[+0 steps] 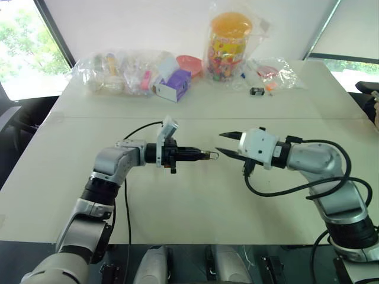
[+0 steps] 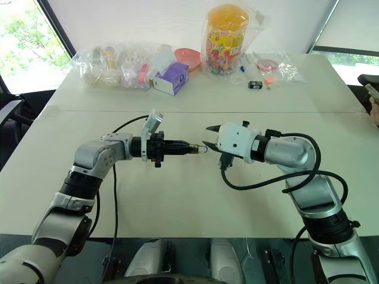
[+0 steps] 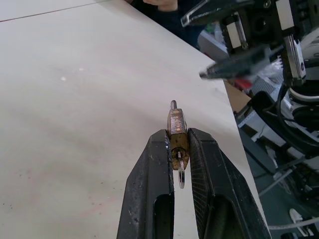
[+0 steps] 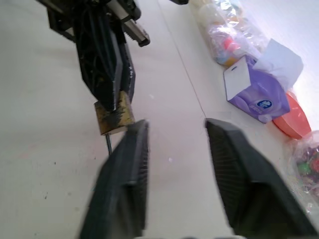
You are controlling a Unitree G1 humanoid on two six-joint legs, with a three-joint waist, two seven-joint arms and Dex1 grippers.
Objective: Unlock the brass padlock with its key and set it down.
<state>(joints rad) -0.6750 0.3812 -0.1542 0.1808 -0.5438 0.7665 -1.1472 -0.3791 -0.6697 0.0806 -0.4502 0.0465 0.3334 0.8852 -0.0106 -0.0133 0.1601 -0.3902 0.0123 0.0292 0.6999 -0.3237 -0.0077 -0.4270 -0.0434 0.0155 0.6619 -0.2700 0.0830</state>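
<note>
The left gripper (image 1: pixel 198 155) is clenched on the brass padlock (image 3: pixel 177 133), holding it in the air above the white table (image 1: pixel 177 201), with the lock poking out toward 3 o'clock in the head view. A small silvery piece, probably the key (image 3: pixel 180 175), hangs between the fingers. The right gripper (image 1: pixel 228 144) faces it with jaws spread, grasping nothing. The risk, as I judge it: so tiny a lock could be nudged askew or knocked free if a right finger closes off-centre, dropping it to the table.
</note>
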